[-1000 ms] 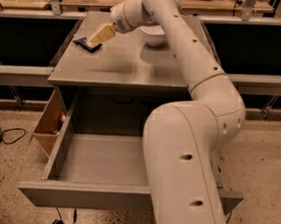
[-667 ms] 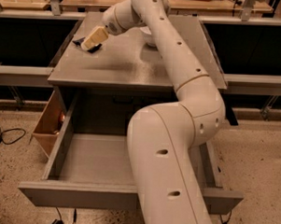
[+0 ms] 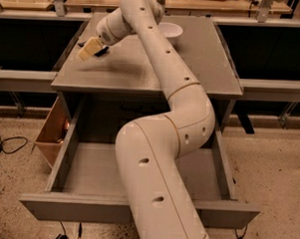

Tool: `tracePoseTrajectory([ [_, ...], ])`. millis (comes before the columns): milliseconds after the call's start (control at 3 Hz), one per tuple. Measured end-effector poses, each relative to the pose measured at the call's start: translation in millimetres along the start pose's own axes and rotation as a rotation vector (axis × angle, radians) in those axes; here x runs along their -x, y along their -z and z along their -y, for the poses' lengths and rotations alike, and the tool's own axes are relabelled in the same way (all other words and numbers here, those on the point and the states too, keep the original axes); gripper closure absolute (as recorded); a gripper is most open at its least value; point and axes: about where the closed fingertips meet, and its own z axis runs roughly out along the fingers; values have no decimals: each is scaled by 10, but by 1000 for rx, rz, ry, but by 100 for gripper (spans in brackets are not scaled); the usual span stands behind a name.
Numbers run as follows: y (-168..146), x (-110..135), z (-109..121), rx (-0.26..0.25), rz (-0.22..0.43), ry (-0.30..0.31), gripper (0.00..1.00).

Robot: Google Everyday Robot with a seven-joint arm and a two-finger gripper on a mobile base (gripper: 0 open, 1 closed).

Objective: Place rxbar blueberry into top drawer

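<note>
The rxbar blueberry is a dark flat bar on the left part of the grey cabinet top. Only its dark ends show on either side of my gripper. My gripper is a little above the cabinet top, reaching past the bar's near side and covering most of it. The top drawer is pulled wide open below the cabinet top, and its grey front panel faces the camera. My arm crosses the middle of the drawer and hides much of its floor.
A white bowl stands at the back of the cabinet top, right of my gripper. A tan wooden box sits against the drawer's left side. Cables lie on the floor at left. Dark shelving flanks the cabinet.
My gripper has moved left and down from above the bar to past its near side, still off the cabinet top. The arm has swung left with it. The bar has stayed in place.
</note>
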Motion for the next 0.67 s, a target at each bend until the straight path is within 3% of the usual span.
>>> tracePoseTrajectory([
  [333,-150,-48,5,-11,-20,-56,0],
  [667,-164,-37,15,-18,-21,-63,0],
])
